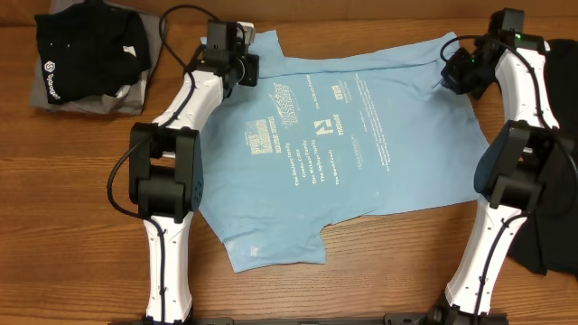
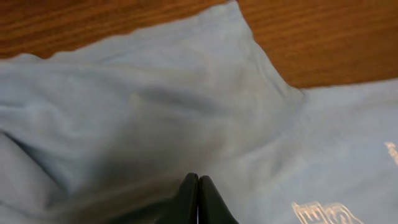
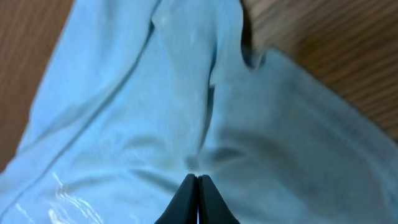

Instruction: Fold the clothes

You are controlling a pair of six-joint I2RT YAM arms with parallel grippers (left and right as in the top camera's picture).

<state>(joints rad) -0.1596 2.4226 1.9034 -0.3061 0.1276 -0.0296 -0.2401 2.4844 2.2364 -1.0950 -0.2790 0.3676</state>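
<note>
The light blue T-shirt lies spread on the wooden table with its white printed text facing up and one short sleeve pointing toward the front edge. My left gripper sits at the shirt's far left corner. In the left wrist view its fingers are pressed together in the blue cloth. My right gripper sits at the far right corner. In the right wrist view its fingers are shut, and creases in the cloth run toward the tips.
A stack of folded black and grey shirts lies at the far left corner of the table. A dark garment hangs at the right edge beside the right arm's base.
</note>
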